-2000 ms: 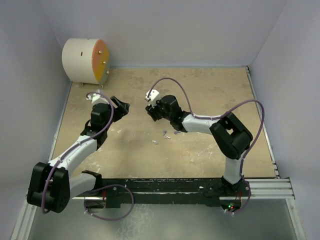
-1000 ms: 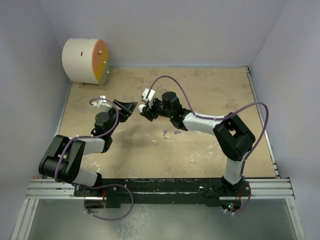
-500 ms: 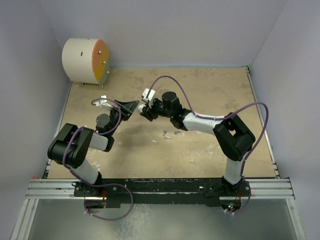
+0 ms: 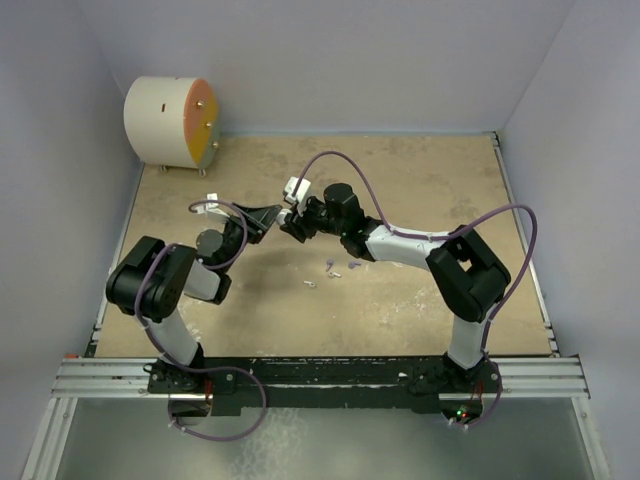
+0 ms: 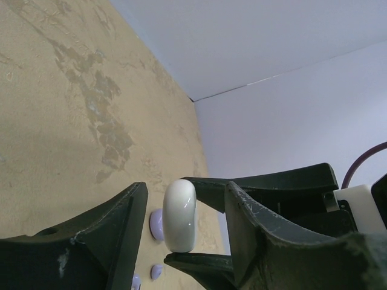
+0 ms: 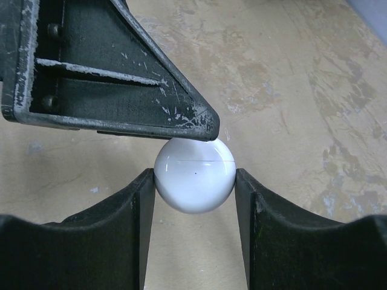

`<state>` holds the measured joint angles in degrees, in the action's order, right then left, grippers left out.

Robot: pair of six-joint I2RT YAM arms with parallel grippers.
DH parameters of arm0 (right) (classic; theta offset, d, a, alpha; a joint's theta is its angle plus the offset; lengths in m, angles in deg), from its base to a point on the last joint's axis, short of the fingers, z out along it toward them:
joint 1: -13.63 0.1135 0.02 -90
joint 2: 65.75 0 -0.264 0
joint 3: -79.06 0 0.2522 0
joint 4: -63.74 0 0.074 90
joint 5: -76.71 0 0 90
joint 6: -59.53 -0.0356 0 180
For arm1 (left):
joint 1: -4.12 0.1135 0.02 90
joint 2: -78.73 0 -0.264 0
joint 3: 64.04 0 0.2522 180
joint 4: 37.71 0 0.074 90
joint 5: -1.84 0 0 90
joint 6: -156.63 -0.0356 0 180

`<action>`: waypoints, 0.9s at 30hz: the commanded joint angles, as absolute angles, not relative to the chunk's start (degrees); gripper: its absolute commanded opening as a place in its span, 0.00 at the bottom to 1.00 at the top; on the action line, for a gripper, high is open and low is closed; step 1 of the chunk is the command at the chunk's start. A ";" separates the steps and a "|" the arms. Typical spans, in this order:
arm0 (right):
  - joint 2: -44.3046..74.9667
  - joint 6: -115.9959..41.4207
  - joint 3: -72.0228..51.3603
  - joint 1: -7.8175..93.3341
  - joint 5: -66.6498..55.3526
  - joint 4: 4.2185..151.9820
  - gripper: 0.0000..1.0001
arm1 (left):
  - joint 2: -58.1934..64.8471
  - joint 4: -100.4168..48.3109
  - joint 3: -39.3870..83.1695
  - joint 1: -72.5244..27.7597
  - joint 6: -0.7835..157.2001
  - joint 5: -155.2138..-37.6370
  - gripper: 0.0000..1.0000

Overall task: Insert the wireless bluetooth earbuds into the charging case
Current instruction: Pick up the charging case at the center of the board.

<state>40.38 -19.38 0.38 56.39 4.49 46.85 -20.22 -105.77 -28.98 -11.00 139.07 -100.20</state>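
Fingers [image 6: 124, 232] of the right tool [image 6: 195, 184] pinch the charging case [image 6: 195, 172]; left tool [image 5: 186, 196] stands open astride it

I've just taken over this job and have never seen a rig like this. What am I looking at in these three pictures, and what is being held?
The machine is two jointed arms bolted at the near edge of a table, each ending in a two-finger hand. The wide picture comes from a fixed camera above and behind them. The other two come from a camera on each wrist, looking along that arm's own fingers. The right hand is shut on the charging case, a small white round puck held above the table. The left hand is open, with a finger on either side of the puck but not clamping it. The earbuds, tiny pale pieces, lie on the table just nearer than the hands. A big white drum with an orange face sits in the far left corner.
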 commanded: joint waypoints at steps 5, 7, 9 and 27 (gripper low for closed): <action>38.05 -19.40 -2.24 56.77 6.34 45.16 0.00 | -22.06 -113.78 -26.73 -12.09 140.63 -101.45 0.49; 37.95 -19.40 -2.20 56.72 6.36 45.24 0.00 | -22.20 -114.11 -26.69 -12.22 140.76 -101.43 0.48; 37.94 -19.42 -2.19 56.78 6.34 45.25 0.00 | -22.32 -114.20 -26.61 -12.27 140.77 -101.42 0.46; 37.71 -19.22 -2.46 56.75 6.49 45.28 0.00 | -23.05 -114.74 -26.02 -12.90 141.01 -101.63 0.33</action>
<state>40.38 -19.36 0.38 56.37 4.67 46.85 -22.76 -107.56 -27.97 -12.05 140.56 -100.48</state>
